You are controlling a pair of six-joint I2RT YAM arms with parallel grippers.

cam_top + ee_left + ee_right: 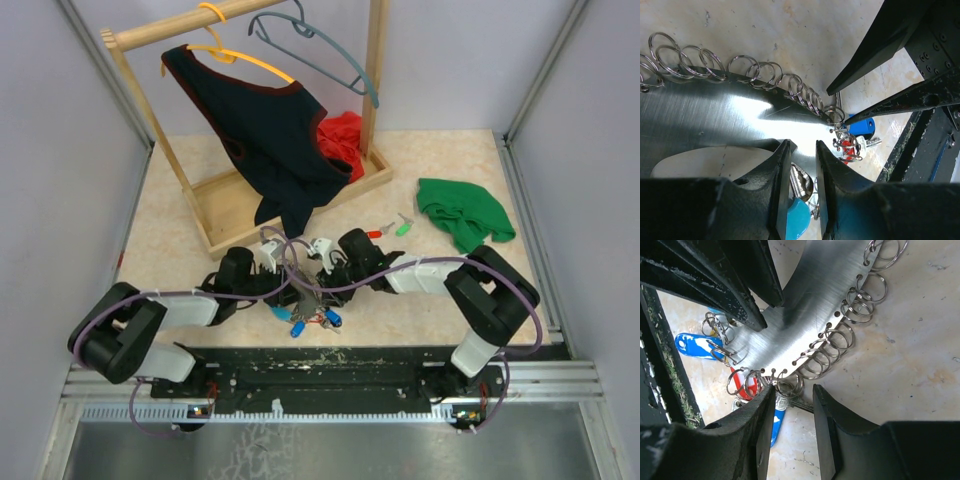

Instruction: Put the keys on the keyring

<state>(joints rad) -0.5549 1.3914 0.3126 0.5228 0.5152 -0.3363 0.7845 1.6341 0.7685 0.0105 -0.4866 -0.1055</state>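
The keyring is a brushed-metal curved plate (pixel 730 115) (pixel 790 325) edged with several split rings (pixel 760 72), hanging where both arms meet (pixel 310 300). Blue (pixel 297 327) and red (pixel 751 386) keys dangle from its end. My left gripper (pixel 803 145) (pixel 290 283) has its fingers close together around a silver key with a light-blue head (pixel 797 217). That key lies along the left finger, and contact with the other finger does not show. My right gripper (pixel 794 388) (pixel 325 283) stands open astride an end ring (pixel 787 385), over a blue-headed key (pixel 777 422). A red key (pixel 376 233) and a green key (pixel 404 226) lie loose.
A wooden rack (pixel 240 200) stands at the back with a dark top (pixel 265 130) on a yellow hanger and a grey hanger (pixel 320 55). Red cloth (pixel 340 140) lies in its base. Green cloth (pixel 465 212) lies at the right. A black rail (pixel 320 365) runs along the near edge.
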